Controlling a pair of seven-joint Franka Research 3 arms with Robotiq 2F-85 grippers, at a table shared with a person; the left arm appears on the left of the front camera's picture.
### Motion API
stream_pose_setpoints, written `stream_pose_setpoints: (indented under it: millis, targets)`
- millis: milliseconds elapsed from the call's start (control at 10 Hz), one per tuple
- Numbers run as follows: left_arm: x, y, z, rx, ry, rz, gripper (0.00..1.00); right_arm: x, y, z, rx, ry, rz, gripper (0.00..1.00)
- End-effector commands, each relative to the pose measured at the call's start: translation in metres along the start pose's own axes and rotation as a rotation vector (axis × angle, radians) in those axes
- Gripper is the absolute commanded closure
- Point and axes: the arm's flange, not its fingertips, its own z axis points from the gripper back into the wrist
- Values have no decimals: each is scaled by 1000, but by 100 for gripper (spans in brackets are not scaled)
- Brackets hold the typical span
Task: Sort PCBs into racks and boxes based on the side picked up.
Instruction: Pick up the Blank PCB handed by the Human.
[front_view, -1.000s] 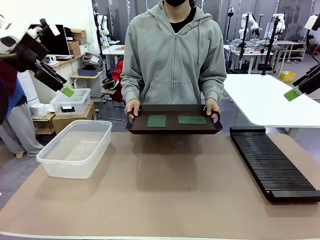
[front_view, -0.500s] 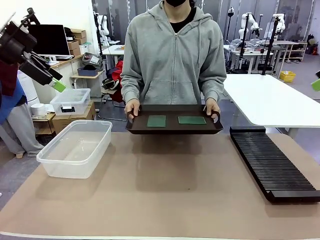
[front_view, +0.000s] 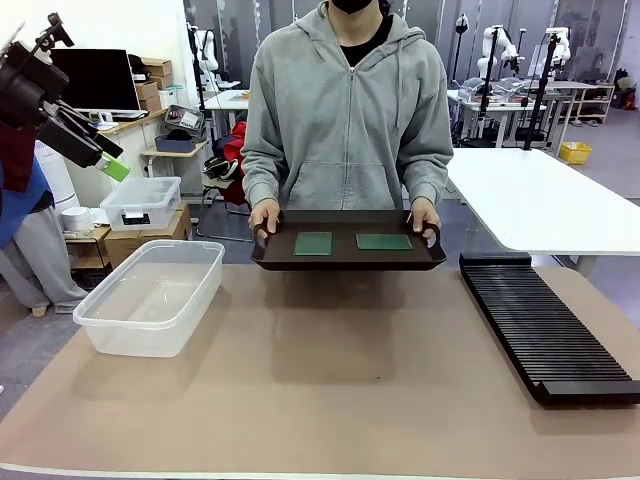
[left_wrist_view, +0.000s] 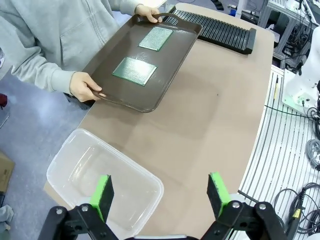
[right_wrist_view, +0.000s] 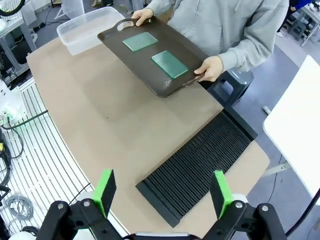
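Front view: a person (front_view: 345, 110) holds a dark brown handled tray (front_view: 345, 262) bearing two PCBs (front_view: 313, 242).
Both thin green boards lie flat on it, side by side but apart. On the table (front_view: 350, 400), the slotted black rack (front_view: 545, 325) sits right and the clear plastic tub (front_view: 150, 295) left. My left gripper (left_wrist_view: 161, 192) and right gripper (right_wrist_view: 162, 192) hang high, fingers spread wide, empty. The frame edge cuts off the left arm.

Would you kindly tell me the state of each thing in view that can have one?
left hand, open, holding nothing.
right hand, open, holding nothing.
tray, held level by the person at both handles.
PCBs, lying flat on the tray, apart.
clear tub, upright, unlidded, empty.
rack, flat on the table, slots empty.
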Motion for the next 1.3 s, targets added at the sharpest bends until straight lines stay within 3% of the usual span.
stream_pose_setpoints:
  millis: [0,500,600,1200]
  targets:
    - [-6,2,2,3,-21,-24,0,-7,-5,-2,-19,10,-2,0]
    - [-1,1,2,6,-3,-1,0,1,-4,-2,-72,8,-28,0]
    - [-1,1,2,6,-3,-1,0,-2,-4,3,-24,-4,-10,0]
    - [-1,1,2,6,-3,-1,0,-2,-4,3,-24,-4,-10,0]
